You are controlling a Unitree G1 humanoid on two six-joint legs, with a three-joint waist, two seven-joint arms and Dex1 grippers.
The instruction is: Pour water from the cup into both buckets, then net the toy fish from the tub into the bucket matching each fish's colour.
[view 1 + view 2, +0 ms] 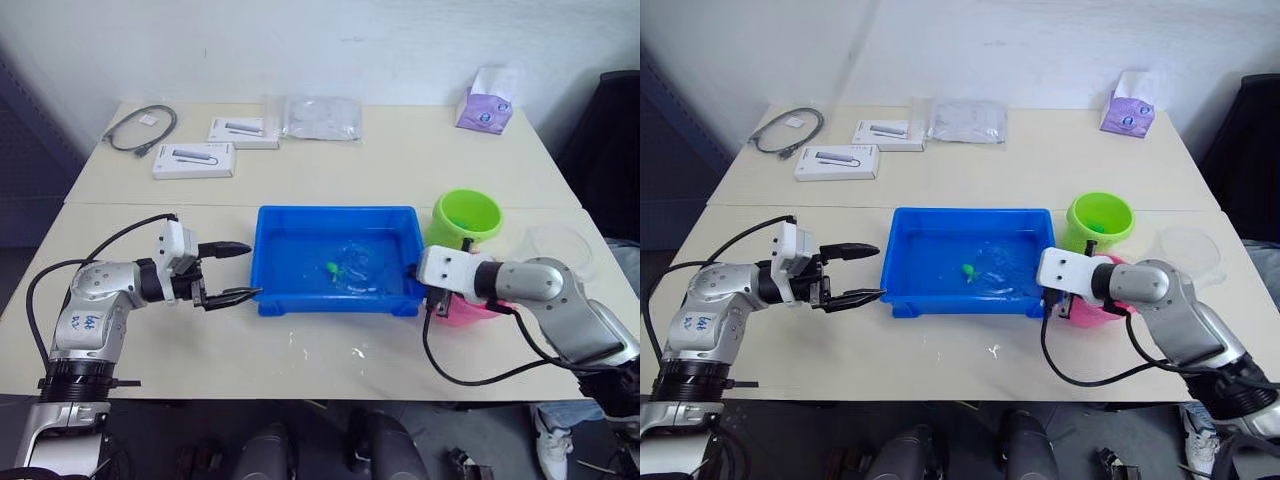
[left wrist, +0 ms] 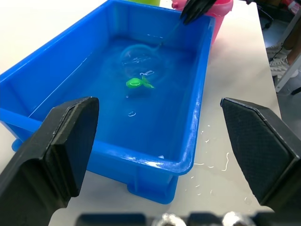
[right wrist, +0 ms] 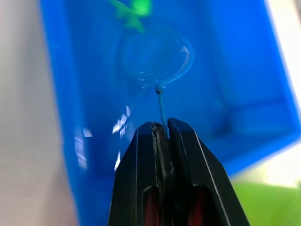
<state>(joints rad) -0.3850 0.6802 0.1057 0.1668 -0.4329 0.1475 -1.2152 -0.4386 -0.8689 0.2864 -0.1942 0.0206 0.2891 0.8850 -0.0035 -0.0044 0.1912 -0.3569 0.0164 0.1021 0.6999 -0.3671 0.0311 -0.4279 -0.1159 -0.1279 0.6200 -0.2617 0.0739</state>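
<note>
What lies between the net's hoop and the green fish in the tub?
Only open water. In the right wrist view the net hoop sits just short of the green fish, held by the right end effector; nothing else lies between them.

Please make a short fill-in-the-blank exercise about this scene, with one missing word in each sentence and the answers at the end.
1. The right pincer is shut on the thin handle of the small ____.
2. The one small plastic toy fish in the shallow blue plastic tub is ____ in colour.
3. The left pincer, beside the tub, has its fingers ____.

Missing words: net; green; open
</note>
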